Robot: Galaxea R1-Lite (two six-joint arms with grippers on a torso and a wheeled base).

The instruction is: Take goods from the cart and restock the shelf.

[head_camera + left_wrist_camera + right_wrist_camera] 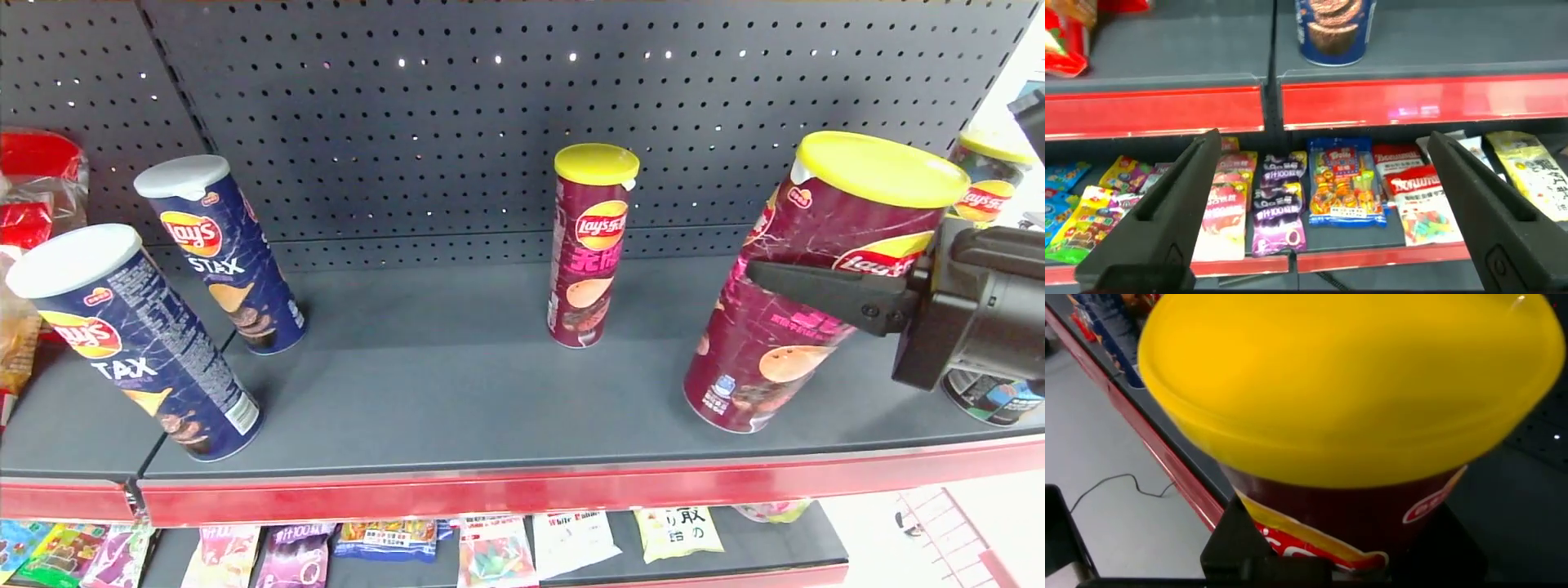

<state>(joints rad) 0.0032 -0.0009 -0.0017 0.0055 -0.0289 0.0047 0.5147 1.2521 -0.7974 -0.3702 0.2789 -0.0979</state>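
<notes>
On the right part of the grey shelf (457, 392), the right gripper (784, 269) holds a large maroon can (775, 359) with a yellow lid. One black finger (824, 290) lies across the front of the can at about its middle, so the jaws are closed around it. The can leans, its top toward the right, and its base is near the red front edge of the shelf; I cannot tell if it touches the board. From the right wrist camera, the yellow lid (1347, 384) is very close.

A second maroon can (589, 245) stands upright in the middle of the shelf, near the perforated back wall (490, 122). Two blue cans (220, 253) with white lids stand on the left, one farther back and one nearer the front. Another can (988, 188) stands behind the right gripper.

The left gripper (1323, 237) is in front of the lower shelf, its jaws wide apart and holding nothing. Snack bags (1343, 184) lie in a row there.
</notes>
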